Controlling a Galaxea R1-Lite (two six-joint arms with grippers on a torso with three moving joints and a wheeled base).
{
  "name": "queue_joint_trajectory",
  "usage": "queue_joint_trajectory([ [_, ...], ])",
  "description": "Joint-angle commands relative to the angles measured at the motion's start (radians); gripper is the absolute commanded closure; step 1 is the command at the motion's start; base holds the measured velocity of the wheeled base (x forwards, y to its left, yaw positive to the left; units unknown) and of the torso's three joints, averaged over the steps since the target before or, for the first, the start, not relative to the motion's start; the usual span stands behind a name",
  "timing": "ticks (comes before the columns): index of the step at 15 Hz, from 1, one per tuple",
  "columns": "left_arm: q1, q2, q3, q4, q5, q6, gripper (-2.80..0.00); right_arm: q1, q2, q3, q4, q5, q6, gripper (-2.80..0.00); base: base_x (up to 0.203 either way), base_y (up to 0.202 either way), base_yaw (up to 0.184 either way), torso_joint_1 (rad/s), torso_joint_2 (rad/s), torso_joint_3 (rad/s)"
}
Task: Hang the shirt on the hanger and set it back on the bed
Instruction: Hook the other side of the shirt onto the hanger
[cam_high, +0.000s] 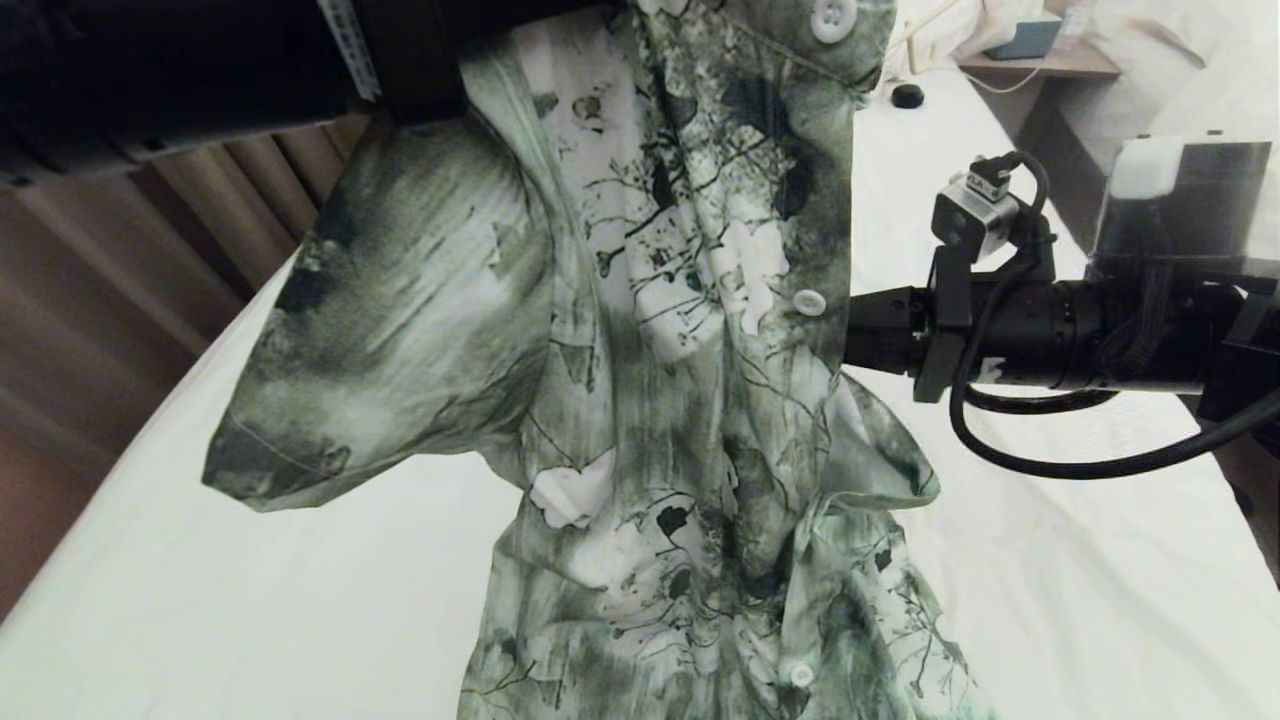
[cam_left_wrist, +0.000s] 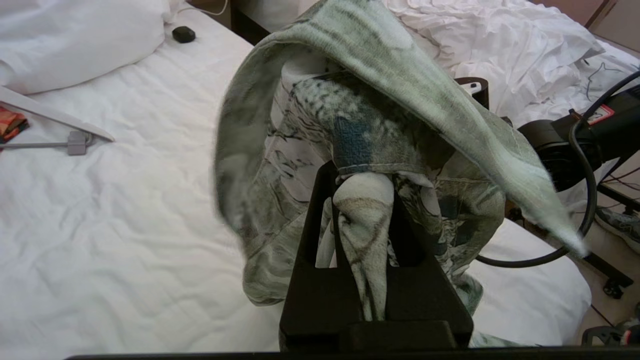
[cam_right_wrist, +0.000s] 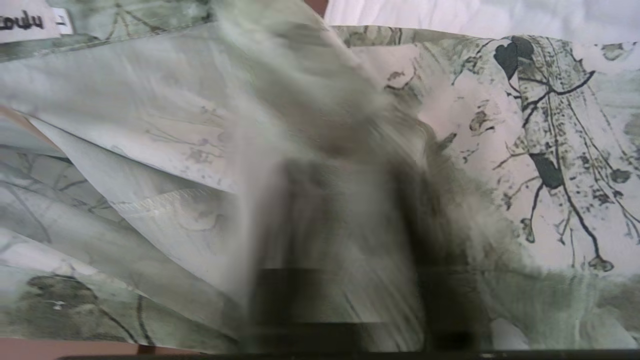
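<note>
Shirt (cam_left_wrist: 380, 60) hangs clenched in left tool (cam_left_wrist: 365, 220); right tool's (cam_right_wrist: 350, 225) state unclear.

shirt (cam_high: 690, 330): green-white floral | hanging crumpled, unbuttoned | above bed (cam_high: 300, 600), white sheet

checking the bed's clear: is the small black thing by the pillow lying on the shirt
No, the small black object lies on the bare white bed, apart from the shirt.

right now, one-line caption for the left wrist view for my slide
Left gripper shut on a bunched fold of the green floral shirt, held above the white bed.
</note>
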Motion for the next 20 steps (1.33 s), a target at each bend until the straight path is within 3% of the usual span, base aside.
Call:
queue_joint_trajectory([
  [1, 0.000, 0.002, -0.003, -0.001, 0.000, 0.001, 0.00, 0.000, -0.002, -0.004, -0.003, 0.004, 0.007, 0.00, 0.000, 0.000, 0.000, 0.000, 0.00, 0.000],
  [5, 0.000, 0.006, 0.011, 0.001, 0.000, 0.001, 0.00, -0.007, -0.009, -0.004, -0.061, 0.004, 0.051, 0.00, 0.000, 0.000, 0.000, 0.000, 0.00, 0.000],
  [9, 0.020, 0.014, 0.071, -0.011, -0.003, -0.006, 0.00, -0.071, -0.035, -0.011, -0.062, 0.006, 0.105, 0.00, 0.000, 0.000, 0.000, 0.000, 0.00, 0.000],
  [14, 0.051, 0.042, 0.070, -0.050, -0.002, -0.028, 0.00, -0.148, -0.037, -0.032, 0.023, 0.007, 0.104, 0.00, 0.000, 0.000, 0.000, 0.000, 0.00, 0.000],
  [19, 0.060, 0.075, -0.016, -0.041, -0.001, -0.026, 0.00, -0.142, 0.012, -0.101, 0.172, 0.006, 0.094, 0.00, 0.000, 0.000, 0.000, 0.000, 0.00, 0.000],
  [20, 0.059, 0.084, -0.036, -0.035, 0.000, -0.025, 0.00, -0.141, 0.015, -0.106, 0.177, 0.006, 0.087, -2.80, 0.000, 0.000, 0.000, 0.000, 0.00, 0.000],
])
